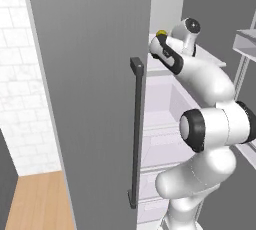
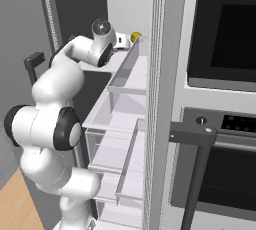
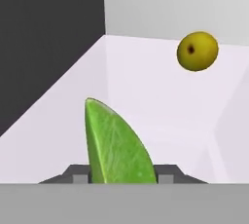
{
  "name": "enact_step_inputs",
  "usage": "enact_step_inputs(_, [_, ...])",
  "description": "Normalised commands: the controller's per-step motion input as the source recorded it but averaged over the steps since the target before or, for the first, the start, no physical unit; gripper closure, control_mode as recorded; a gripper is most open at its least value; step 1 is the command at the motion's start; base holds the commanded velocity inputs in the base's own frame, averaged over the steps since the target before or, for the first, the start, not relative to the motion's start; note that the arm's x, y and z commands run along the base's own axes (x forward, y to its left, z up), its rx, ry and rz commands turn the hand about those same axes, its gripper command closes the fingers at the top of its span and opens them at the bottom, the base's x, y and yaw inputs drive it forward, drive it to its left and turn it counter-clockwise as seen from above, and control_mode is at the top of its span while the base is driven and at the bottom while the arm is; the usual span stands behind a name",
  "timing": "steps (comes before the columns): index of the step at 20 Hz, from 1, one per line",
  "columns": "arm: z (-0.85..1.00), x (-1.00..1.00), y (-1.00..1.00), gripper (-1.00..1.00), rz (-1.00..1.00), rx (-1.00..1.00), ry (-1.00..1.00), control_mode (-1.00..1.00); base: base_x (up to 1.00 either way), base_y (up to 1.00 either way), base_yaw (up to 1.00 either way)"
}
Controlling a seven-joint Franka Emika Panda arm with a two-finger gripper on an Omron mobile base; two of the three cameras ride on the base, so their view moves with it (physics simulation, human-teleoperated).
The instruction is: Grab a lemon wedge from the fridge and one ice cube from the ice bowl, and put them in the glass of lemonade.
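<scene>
- I am closing the gripper [image 3: 122,178] on the lemon wedge [image 3: 118,146]; the green wedge is standing between its 2 finger tips, jaws narrow around it.
- I am judging the wedge step as under way inside the fridge [image 1: 90,99]; the ice cube and the drop into the glass are both left.
- The hand view is showing the wedge close up, and a round yellow fruit [image 3: 197,51] well behind it on the white shelf [image 3: 160,106].
- The right base view is showing the arm reaching into the fridge.
</scene>
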Motion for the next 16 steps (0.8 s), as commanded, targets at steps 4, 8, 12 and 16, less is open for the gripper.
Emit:
enact_step_inputs(4, [0.34,-1.0,0.0,1.0,-0.07,0.04,-0.4,-1.0,0.0,0.0,0.0])
enact_step_inputs(8, [0.46,-1.0,0.0,1.0,-0.06,0.0,-0.4,-1.0,0.0,0.0,0.0])
enact_step_inputs(12, [0.45,-1.0,0.0,1.0,-0.08,0.0,-0.08,-1.0,0.0,0.0,0.0])
enact_step_inputs(16, [0.08,-1.0,-0.09,1.0,-0.06,0.06,0.16,-1.0,0.0,0.0,0.0])
